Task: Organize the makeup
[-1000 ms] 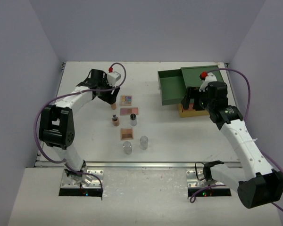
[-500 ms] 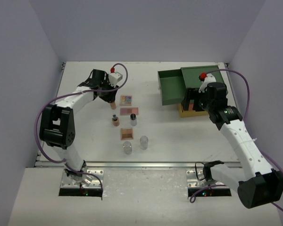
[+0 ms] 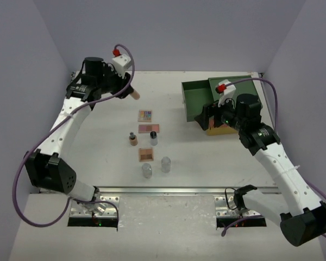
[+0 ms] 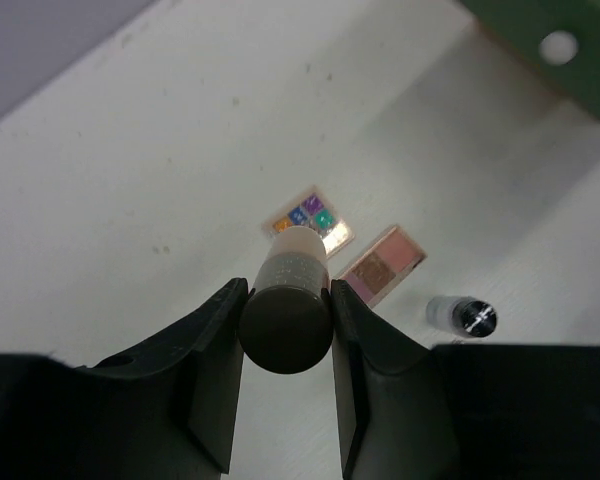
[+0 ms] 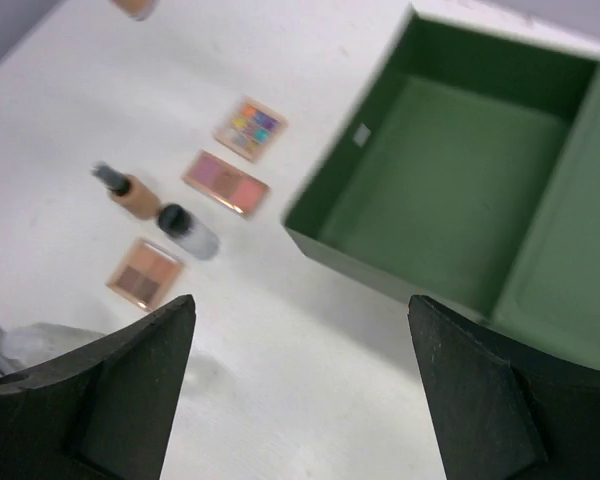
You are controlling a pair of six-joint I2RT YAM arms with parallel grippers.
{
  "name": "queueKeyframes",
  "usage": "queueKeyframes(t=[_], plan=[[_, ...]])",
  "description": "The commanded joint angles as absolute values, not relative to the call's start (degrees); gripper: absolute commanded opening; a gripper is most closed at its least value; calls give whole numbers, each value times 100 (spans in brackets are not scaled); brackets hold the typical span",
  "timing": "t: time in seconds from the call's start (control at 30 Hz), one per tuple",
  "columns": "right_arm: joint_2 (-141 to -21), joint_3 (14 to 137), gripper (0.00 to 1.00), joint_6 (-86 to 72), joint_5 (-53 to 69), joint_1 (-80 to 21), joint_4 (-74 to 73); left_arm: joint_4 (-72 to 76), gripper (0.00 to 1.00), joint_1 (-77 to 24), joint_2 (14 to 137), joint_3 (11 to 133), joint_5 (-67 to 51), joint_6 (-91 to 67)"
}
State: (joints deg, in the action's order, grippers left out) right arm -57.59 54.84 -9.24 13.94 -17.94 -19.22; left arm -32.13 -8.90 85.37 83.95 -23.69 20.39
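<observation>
My left gripper (image 3: 129,91) is shut on a brown cylindrical bottle (image 3: 135,94), held high over the table's back left; in the left wrist view both fingers clamp the bottle (image 4: 285,315). On the table lie a multicoloured palette (image 3: 145,115), a pink palette (image 3: 149,128), a brown palette (image 3: 146,154), a second brown bottle (image 3: 132,140), a black-capped bottle (image 3: 153,138) and two clear jars (image 3: 165,164) (image 3: 146,171). My right gripper (image 3: 209,116) is open and empty, in the air by the green box's front left corner (image 5: 301,300).
The open green-topped box (image 3: 204,100) stands at the back right, its inside empty (image 5: 450,190), with an orange and yellow drawer part (image 3: 216,129) under my right wrist. Grey walls enclose the table on three sides.
My left arm has lifted the brown bottle off the table and swung it up and back. My right gripper has risen and shifted slightly left from the drawers.
</observation>
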Motion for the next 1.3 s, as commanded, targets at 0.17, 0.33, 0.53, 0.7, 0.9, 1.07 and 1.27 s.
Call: queueKeyframes(t=[0.17, 0.33, 0.53, 0.7, 0.9, 1.07, 1.27], plan=[[-6233, 6373, 86, 743, 1207, -3793, 432, -3015, 0, -855, 7171, 8725, -4835, 1336], [-7454, 7329, 97, 2499, 265, -5055, 466, -3008, 0, -879, 6811, 8646, -4986, 1411], [-8061, 7645, 97, 2811, 102, -5379, 724, -3153, 0, -879, 6566, 8496, -5038, 1610], [-8313, 7690, 85, 2742, 19, -5388, 974, -3303, 0, -879, 6495, 8455, -5132, 1722], [-8699, 8010, 70, 2970, -276, -5388, 1013, -3442, 0, -879, 6428, 8345, -5199, 1848], [-9009, 8205, 22, 3054, -560, -5388, 1115, -3513, 0, -879, 6391, 8325, -5238, 1888], [-8907, 8132, 0, 2934, -842, -5375, 897, -3402, 42, -879, 6335, 8297, -4963, 1863]])
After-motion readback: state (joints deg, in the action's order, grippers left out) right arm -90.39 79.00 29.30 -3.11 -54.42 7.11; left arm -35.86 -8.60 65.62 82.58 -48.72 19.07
